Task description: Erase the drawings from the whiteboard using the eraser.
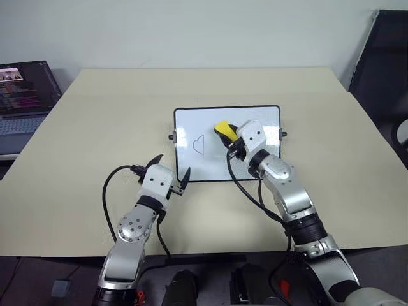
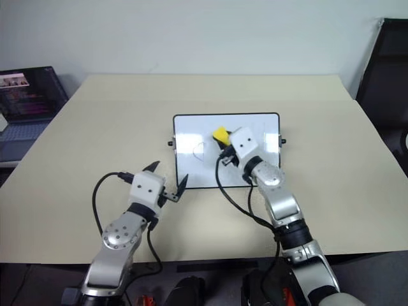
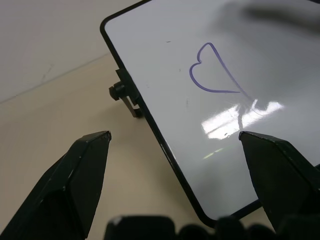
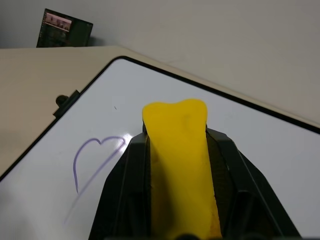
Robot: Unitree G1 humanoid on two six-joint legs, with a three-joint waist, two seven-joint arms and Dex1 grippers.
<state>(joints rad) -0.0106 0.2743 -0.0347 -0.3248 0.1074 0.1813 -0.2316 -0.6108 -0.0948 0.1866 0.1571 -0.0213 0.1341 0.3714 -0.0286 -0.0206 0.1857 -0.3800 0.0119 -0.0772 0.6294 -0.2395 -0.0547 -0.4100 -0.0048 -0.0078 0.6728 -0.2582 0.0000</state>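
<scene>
Jaws of right gripper (image 4: 175,165) clamped on eraser (image 4: 177,150), poised over whiteboard (image 1: 268,115) mid-desk (image 1: 95,127); left gripper (image 1: 167,171) spread wide, empty, at near-left corner. About to wipe, probably. Next: sweep left across heart (image 1: 199,145).

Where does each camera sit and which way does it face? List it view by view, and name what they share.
Left and right eye views: on the head, looking forward and down at the table; both arms show, the left pincer open, the right pincer shut on the eraser.
Left wrist view: along its own open fingers toward the whiteboard corner.
Right wrist view: along its fingers clamping the eraser, over the whiteboard, with a laptop beyond.
Shared: all views show the whiteboard and one heart drawing.
</scene>
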